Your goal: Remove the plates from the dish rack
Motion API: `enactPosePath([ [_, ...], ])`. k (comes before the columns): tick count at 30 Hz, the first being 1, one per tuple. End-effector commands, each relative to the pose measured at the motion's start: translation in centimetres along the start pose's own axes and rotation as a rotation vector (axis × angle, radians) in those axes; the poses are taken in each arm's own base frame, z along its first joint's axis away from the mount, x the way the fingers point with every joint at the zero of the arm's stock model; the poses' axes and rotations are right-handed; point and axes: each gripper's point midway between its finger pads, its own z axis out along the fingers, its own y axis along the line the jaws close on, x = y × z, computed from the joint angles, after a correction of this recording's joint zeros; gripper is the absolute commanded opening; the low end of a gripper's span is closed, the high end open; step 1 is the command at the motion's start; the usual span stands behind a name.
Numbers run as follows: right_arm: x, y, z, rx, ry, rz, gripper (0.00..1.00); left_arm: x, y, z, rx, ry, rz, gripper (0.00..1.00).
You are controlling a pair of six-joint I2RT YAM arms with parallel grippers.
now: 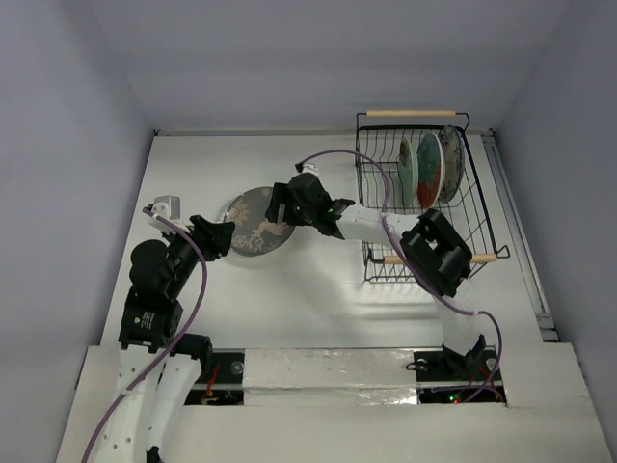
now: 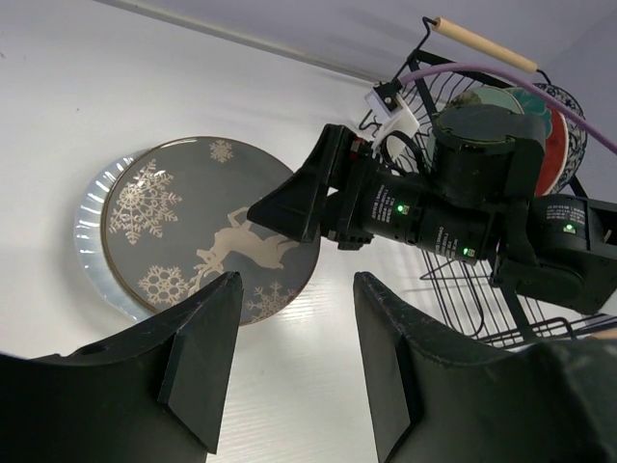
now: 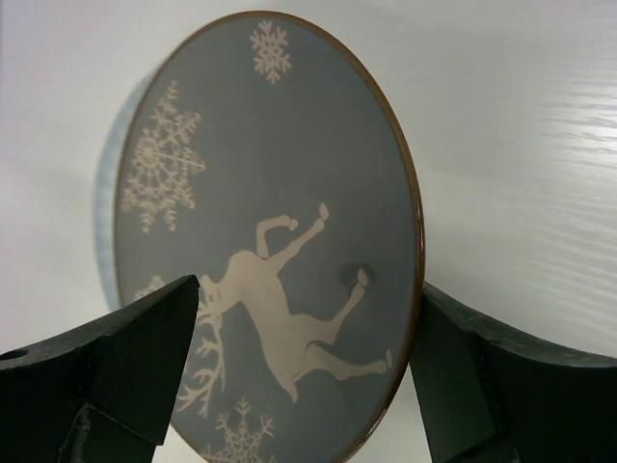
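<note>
A grey-brown plate with a pale reindeer and snowflakes (image 1: 253, 230) lies on a plain white plate (image 1: 231, 206) on the table, left of centre. My right gripper (image 1: 283, 206) hovers open over its right edge. In the right wrist view the grey plate (image 3: 270, 183) fills the gap between the spread fingers. My left gripper (image 1: 216, 237) is open and empty at the plate's near left side, over bare table (image 2: 297, 285). The black wire dish rack (image 1: 477, 207) at the back right holds a pale green plate (image 1: 407, 172), a teal-and-red plate (image 1: 430, 170) and a blue floral plate (image 1: 451, 162), all on edge.
The rack's wooden handles (image 1: 411, 113) run along its far and near sides. The right arm's forearm (image 1: 439, 253) crosses above the rack's near end. A raised rail (image 1: 525, 241) runs along the table's right edge, and walls close in on the left, back and right.
</note>
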Motion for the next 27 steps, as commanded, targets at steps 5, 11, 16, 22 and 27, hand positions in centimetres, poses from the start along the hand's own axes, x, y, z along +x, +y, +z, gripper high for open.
enactPosePath([
  [5,-4.2,-0.4,-1.9,0.182,-0.124,-0.177,0.92,-0.8,-0.4,0.0,0.021,-0.045,0.004,0.46],
  [11,-5.0,-0.6,-2.2,0.226,-0.147,-0.224,0.94,-0.9,-0.4,0.0,0.025,-0.046,0.004,0.46],
  [16,-5.0,0.3,-1.7,0.229,-0.121,-0.276,0.94,-0.9,-0.5,0.0,0.033,-0.044,0.006,0.46],
  [22,-3.3,0.5,-0.1,0.216,-0.083,-0.274,0.76,-0.9,-0.6,-0.1,0.039,-0.047,0.007,0.46],
  [27,-2.9,-0.1,0.3,0.240,-0.083,-0.261,0.71,-1.0,-0.8,-0.3,0.045,-0.053,0.010,0.46],
])
